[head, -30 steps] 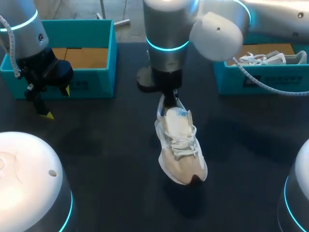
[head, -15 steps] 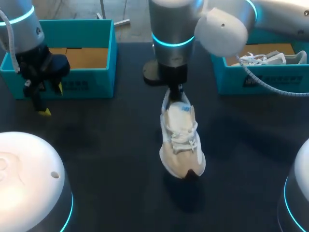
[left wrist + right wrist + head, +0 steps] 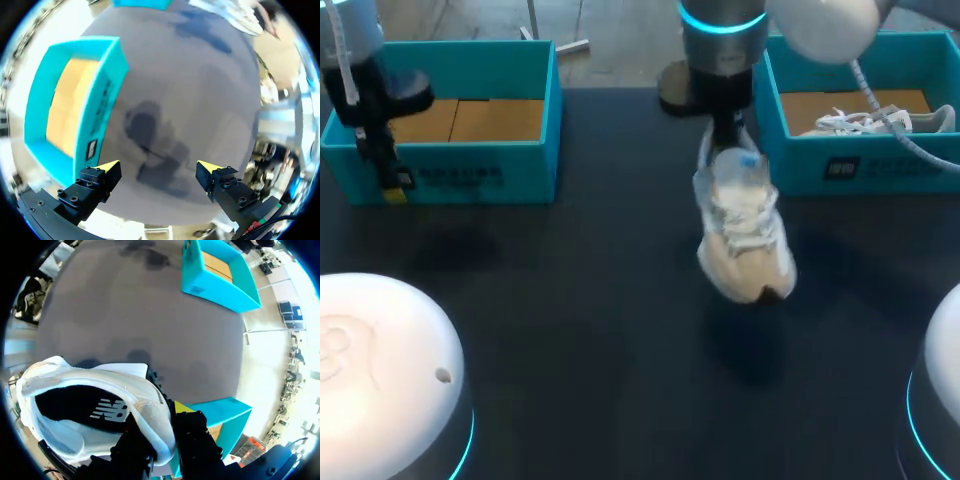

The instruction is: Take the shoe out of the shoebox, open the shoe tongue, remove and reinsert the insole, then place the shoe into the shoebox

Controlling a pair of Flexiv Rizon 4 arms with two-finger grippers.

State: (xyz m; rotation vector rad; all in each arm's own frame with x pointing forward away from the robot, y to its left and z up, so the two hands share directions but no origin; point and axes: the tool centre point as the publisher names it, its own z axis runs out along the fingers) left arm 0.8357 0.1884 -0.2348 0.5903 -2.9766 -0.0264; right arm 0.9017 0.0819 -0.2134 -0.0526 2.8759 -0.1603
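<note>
Head view first: white-and-beige sneaker dangling by its heel from the right gripper, toe tipped toward the near edge, just off the front left corner of the right shoebox. Throwing a shadow on the dark table just past the toe. Over to the right wrist view: fingers clamped on the heel collar, one outside with its yellow tip showing, the other down inside against the black lining, pinching that sneaker wall from both sides. Back up top: a second white shoe lying inside the right shoebox. Across the table, left gripper hanging in front of the left shoebox. Left wrist view: yellow-tipped fingers spread wide apart, only tabletop showing between them, teal box wall beside one of them.
</note>
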